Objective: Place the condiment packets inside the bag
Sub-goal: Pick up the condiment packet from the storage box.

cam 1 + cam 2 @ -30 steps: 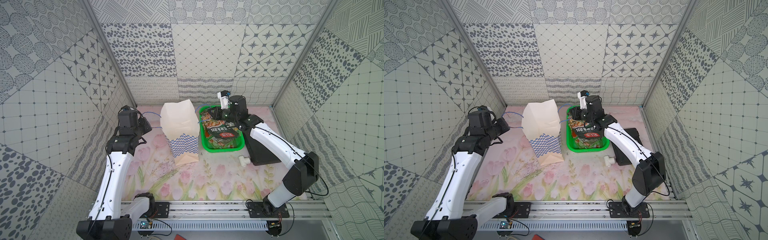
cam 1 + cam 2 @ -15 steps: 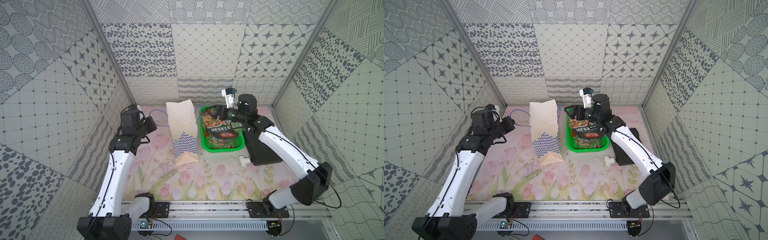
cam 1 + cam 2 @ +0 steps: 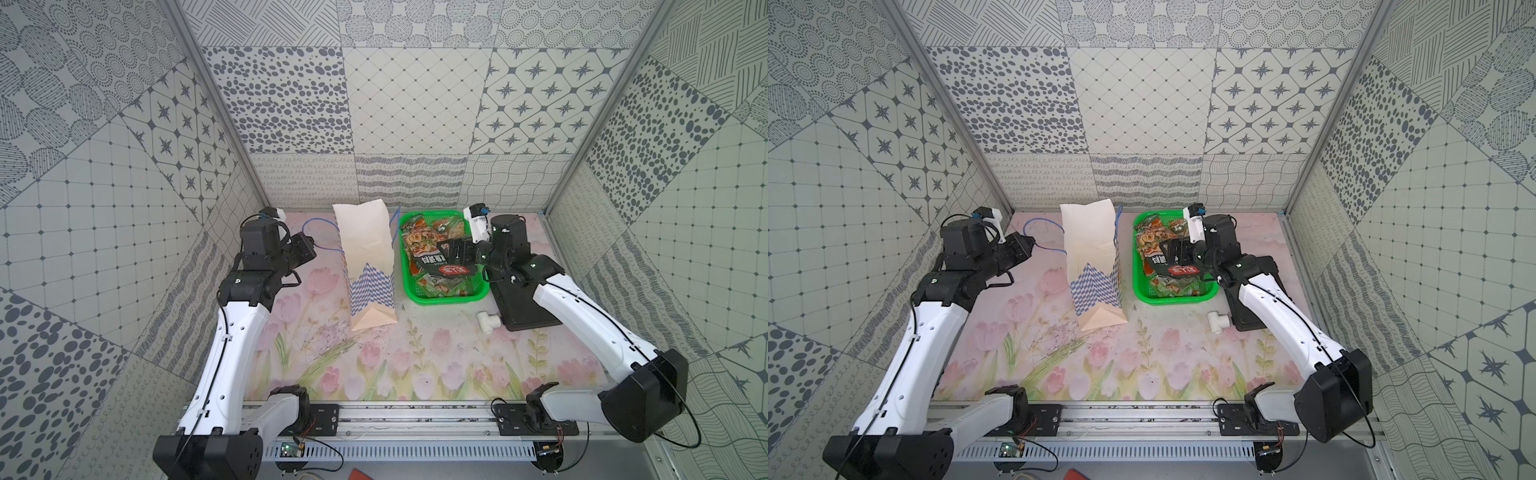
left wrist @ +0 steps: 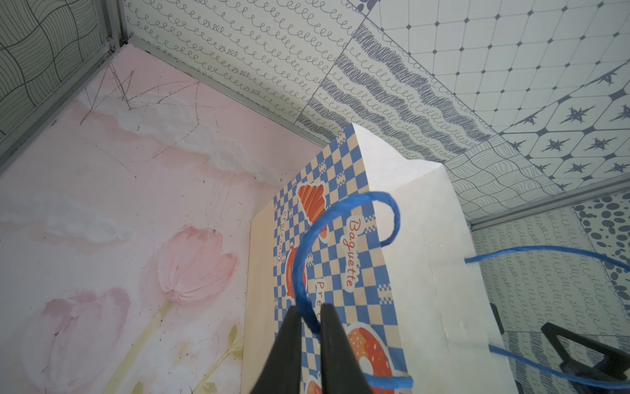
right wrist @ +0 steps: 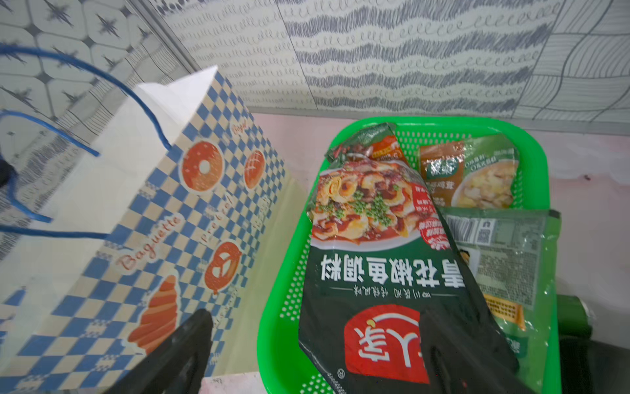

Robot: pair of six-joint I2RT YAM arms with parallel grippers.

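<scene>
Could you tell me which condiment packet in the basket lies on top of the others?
The large packet with the black band, white Chinese text and red logo; it overlaps the smaller packets beside it.

The bag's (image 3: 365, 245) inside is shown in no view, so its contents cannot be told. In the left wrist view the bag is cut off by the edge, and it cannot be told whether the cord (image 4: 298, 273) is pinched by the left gripper (image 4: 311, 308) or merely lies loose within it. In the basket (image 5: 283, 300) the packets (image 5: 511, 259) are largely covered by the black packet (image 5: 375, 283) and cannot be counted. The right gripper's (image 5: 315, 317) fingers (image 5: 184, 348) are cut off by the edge.
</scene>
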